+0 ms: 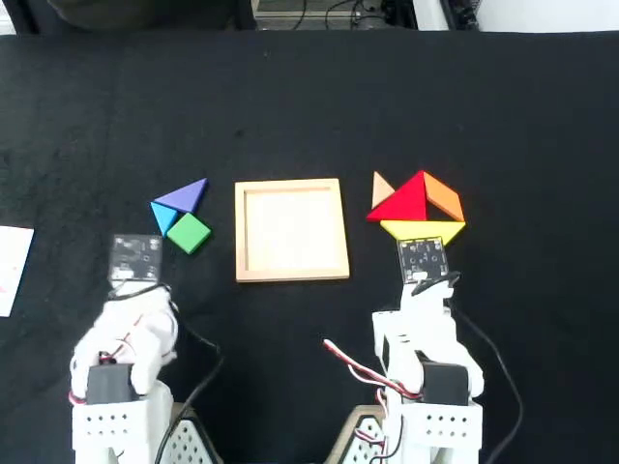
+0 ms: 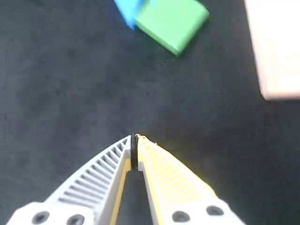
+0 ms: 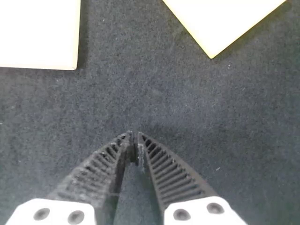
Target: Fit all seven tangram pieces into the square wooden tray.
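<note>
Tray [image 1: 292,275] between, slightly ahead of left claw [image 2: 135,138] and right claw [image 3: 135,136]; both pressed together.

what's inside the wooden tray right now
Inside the wooden tray only its bare floor shows, no piece in it. Nothing covers it, so nothing inside is hidden.
</note>
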You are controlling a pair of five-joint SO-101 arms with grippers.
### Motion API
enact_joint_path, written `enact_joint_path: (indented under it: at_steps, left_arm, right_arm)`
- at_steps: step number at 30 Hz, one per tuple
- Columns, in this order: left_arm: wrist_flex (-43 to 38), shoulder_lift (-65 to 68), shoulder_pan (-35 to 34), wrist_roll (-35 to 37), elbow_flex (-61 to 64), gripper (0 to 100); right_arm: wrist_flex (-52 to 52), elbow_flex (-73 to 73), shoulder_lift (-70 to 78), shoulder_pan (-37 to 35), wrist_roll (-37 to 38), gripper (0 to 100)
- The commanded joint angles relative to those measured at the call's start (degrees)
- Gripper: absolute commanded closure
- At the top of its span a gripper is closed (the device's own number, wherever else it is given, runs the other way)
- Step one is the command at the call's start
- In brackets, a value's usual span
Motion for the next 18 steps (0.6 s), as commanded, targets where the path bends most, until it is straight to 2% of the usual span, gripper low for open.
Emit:
enact_joint_path:
  at_steps: [1,3,6,8,11,15,18]
  left_arm:
    - [-5.98,-0.53,-7.34,0.0,-10.59,97]
    - [-7.47,-0.53,-9.01,-0.26,-16.84,97]
    - [-7.56,-0.53,-9.89,-5.1,-23.43,97]
    - [-6.59,-0.53,-9.36,-6.51,-24.66,97]
    - [-4.04,0.0,-5.14,-6.86,-21.67,97]
    - [-2.29,-0.09,-0.75,-9.14,-20.62,97]
    - [-3.6,0.7,-2.68,-8.09,-27.21,97]
  right_arm:
    - [-5.36,-2.15,-3.74,0.88,0.53,98.3]
    - [-10.55,-5.23,-3.74,3.25,0.53,98.3]
    - [-17.76,-10.95,-3.74,5.27,0.7,98.3]
    - [-18.64,-13.85,-3.74,5.01,4.31,98.3]
    - [-18.9,-15.87,-3.74,1.23,11.43,98.2]
    - [-22.07,-12.7,-3.3,-4.4,11.6,98.2]
    - [-25.05,-9.19,-3.3,-6.42,8.0,98.2]
